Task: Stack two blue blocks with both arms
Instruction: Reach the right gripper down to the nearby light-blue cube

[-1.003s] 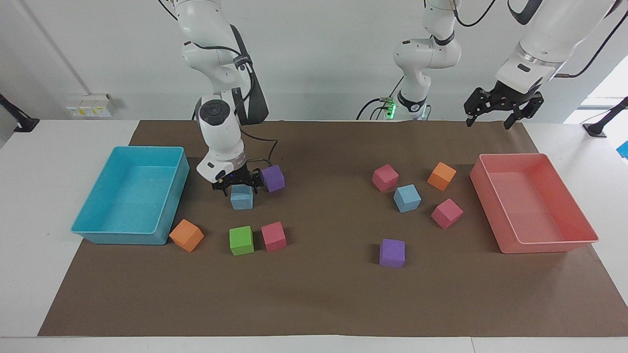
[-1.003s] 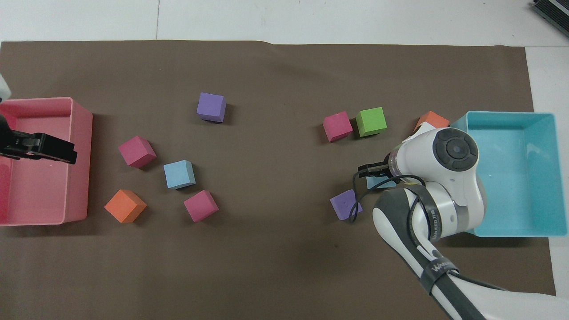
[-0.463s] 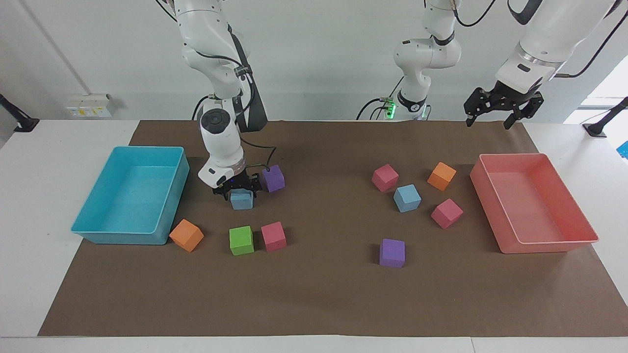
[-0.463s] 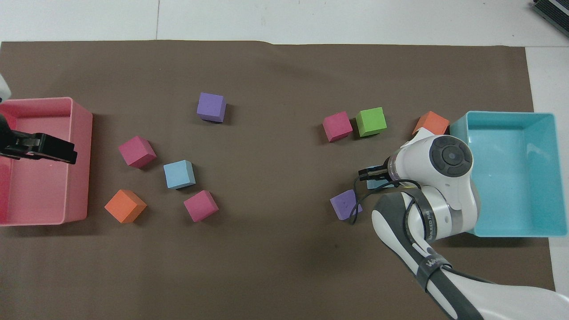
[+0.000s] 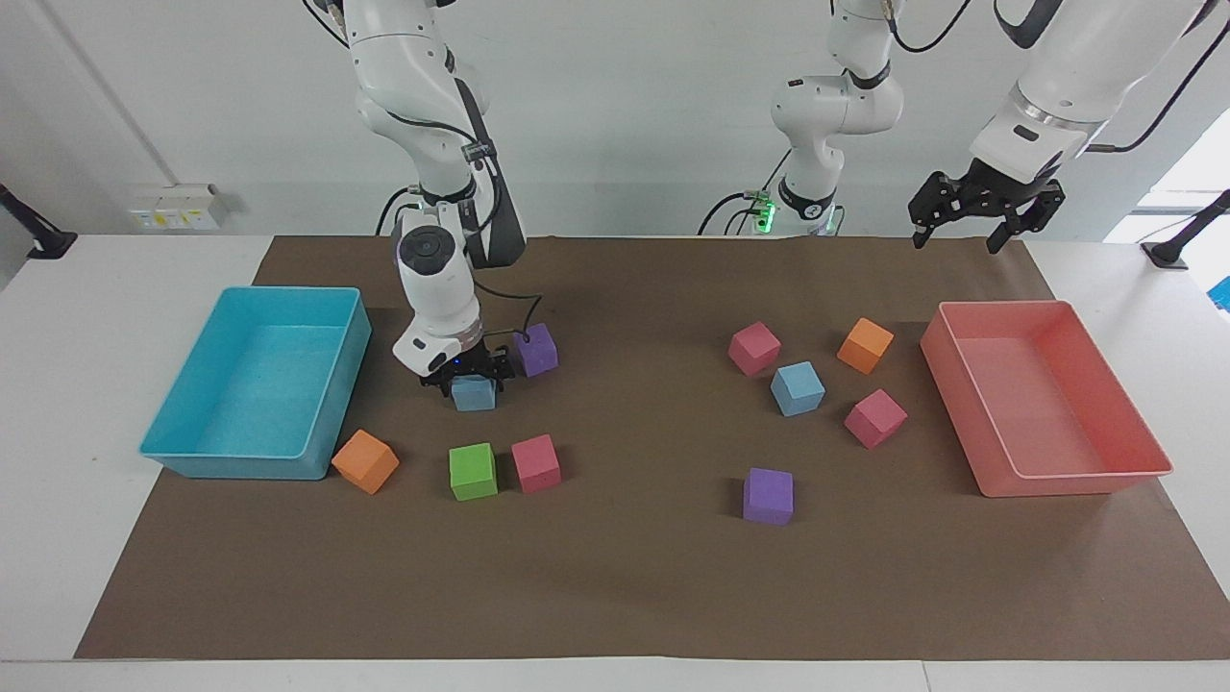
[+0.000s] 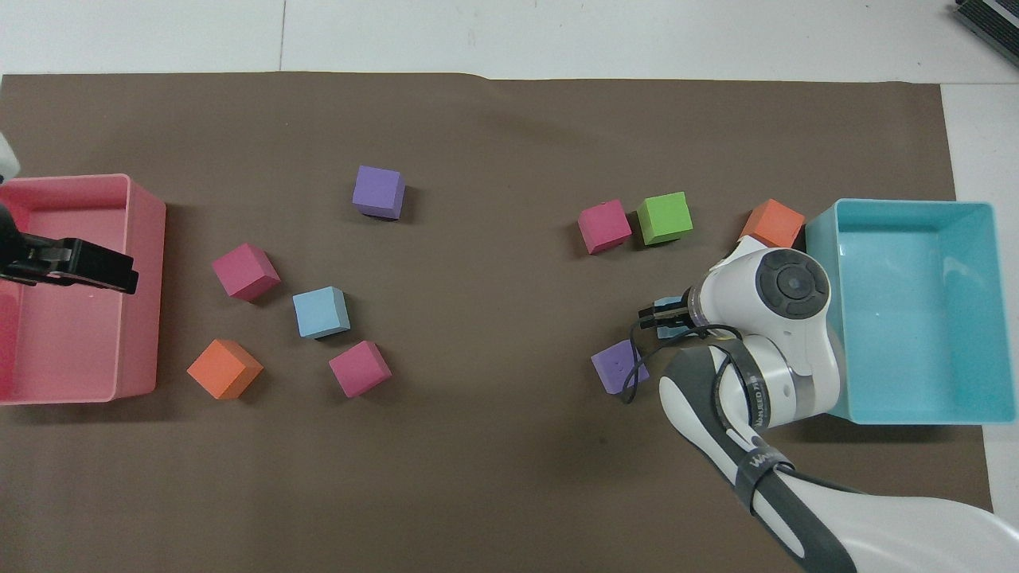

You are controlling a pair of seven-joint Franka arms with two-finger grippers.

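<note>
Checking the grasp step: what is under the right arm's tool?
A blue block on the brown mat, beside a purple cube, sits under the right tool. The tool covers its top, so contact cannot be confirmed.

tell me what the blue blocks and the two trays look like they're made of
Blue blocks: probably foam, matte; flat colour, no shine, slightly soft edges. Turquoise tray and pink tray: likely thin moulded plastic, smooth and semi-glossy; thin walls, rolled rims, rounded corners, faint sheen on the floors.
</note>
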